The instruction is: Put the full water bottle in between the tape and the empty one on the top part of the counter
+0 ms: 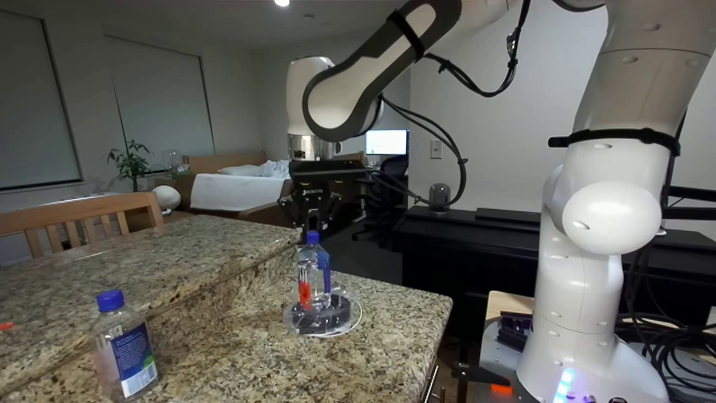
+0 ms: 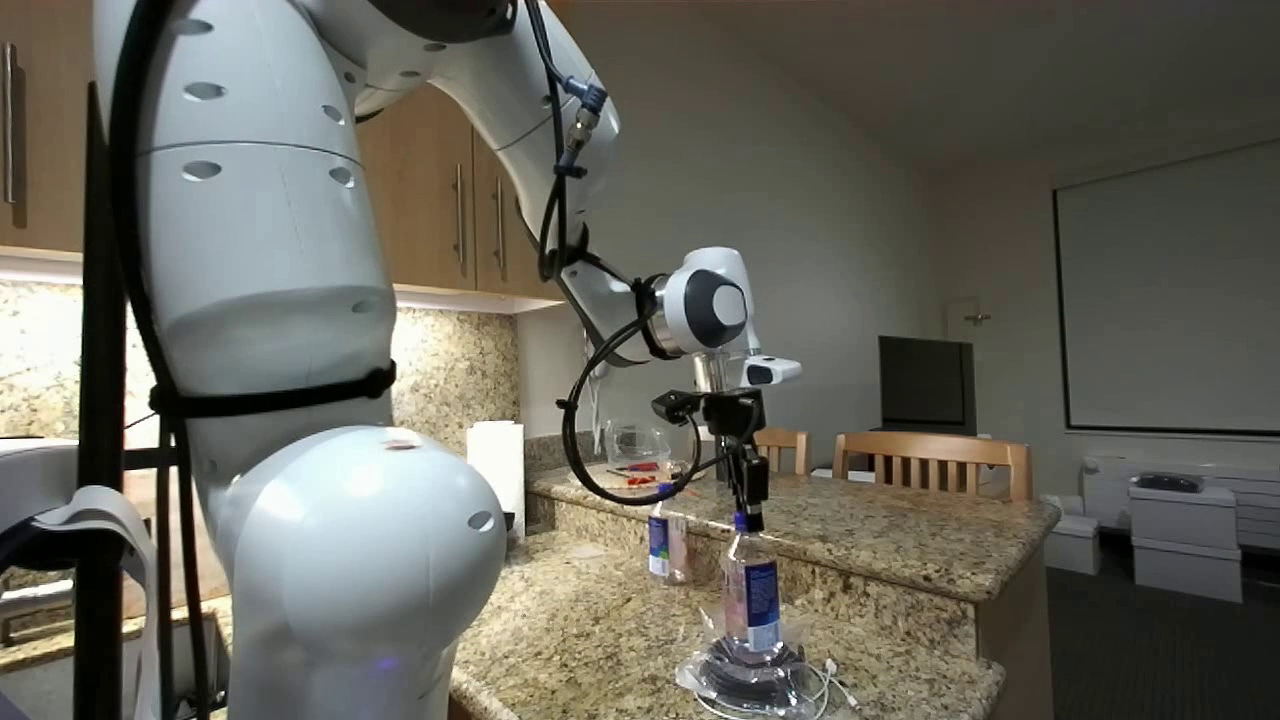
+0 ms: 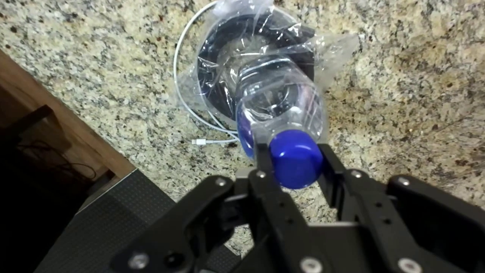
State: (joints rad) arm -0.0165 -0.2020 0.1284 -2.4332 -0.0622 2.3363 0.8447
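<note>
Water bottle and gripper are together over the lower part of the counter: the fingers pinch the blue cap from both sides, and the bottle is upright. Beneath it lies the tape, a dark ring in loose clear plastic; whether the bottle's base touches it, I cannot tell. A white cable curves round one side of the tape. Well apart, in both exterior views, a second bottle with a blue cap and label is upright on the same lower part, near the low wall of the top part of the counter. Beyond that part stands a wooden chair. How full either bottle is, I cannot make out.
</note>
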